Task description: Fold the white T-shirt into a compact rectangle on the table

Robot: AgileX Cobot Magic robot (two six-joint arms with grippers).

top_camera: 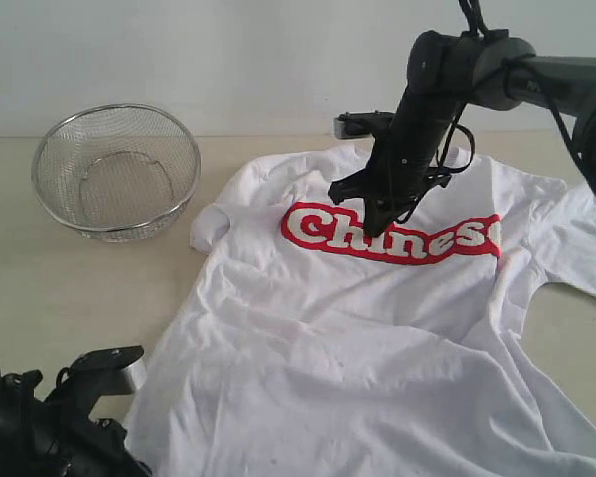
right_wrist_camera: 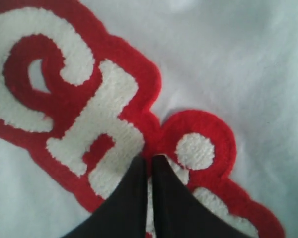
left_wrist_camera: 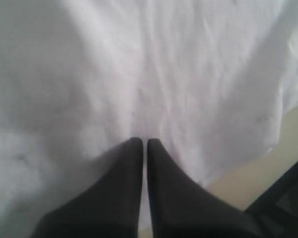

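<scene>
The white T-shirt lies spread face up and unfolded on the counter, with the collar toward the far side and the hem toward the near edge. The fabric is wrinkled, and the sleeve nearest the wire-mesh basket is curled at its end. The basket stands upright on the counter beside that sleeve, apart from the shirt. The red lettering runs across the chest. The right arm reaches down from the far right, and the right fingers are pressed together with their tips on the lettering, between the "h" and the "i" in the right wrist view. No fabric shows between them. The left arm sits low at the near left corner. The left fingers are likewise closed together, with plain white fabric directly beneath the tips, near the shirt's edge. Whether they touch the cloth cannot be told.
</scene>
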